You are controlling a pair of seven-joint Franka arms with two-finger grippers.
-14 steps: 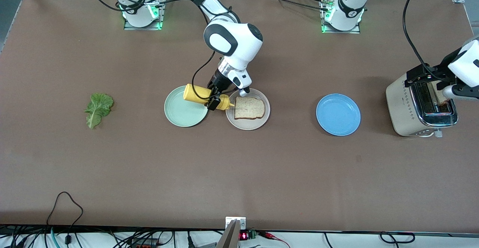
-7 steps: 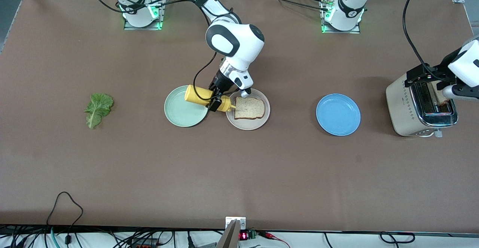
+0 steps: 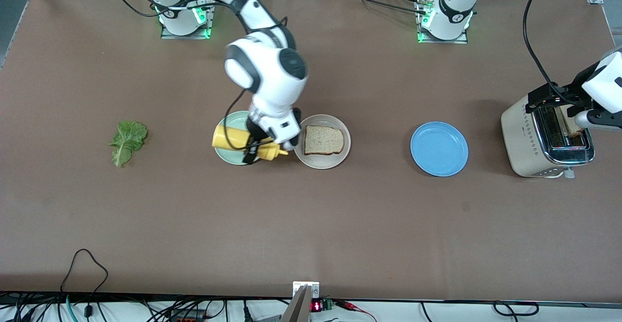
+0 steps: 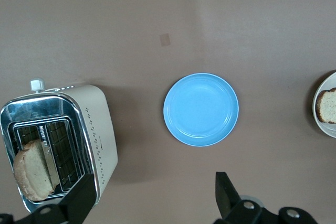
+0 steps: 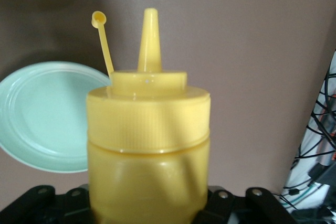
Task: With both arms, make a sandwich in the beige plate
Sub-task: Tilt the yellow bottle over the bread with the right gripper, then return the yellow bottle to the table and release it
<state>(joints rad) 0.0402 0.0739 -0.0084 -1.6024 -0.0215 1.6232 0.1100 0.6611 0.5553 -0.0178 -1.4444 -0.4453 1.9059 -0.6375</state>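
The right gripper (image 3: 253, 148) is clamping a yellow plastic squeeze bottle (image 3: 243, 143) over the mint-green round plate (image 3: 227, 153), just beside the round beige plate (image 3: 322, 160) carrying one bread slice (image 3: 323, 140). The left gripper (image 4: 152, 203) is hanging wide open and empty over the cream toaster (image 3: 522, 140), with a blue round plate (image 3: 439, 148) in between.

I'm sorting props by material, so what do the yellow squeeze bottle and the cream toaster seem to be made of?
The yellow squeeze bottle looks like soft, slightly translucent plastic: ribbed cap, moulded nozzle, tethered cap. The cream toaster seems to have a matte painted or plastic shell, with a shiny, probably metal top reflecting around the slots.
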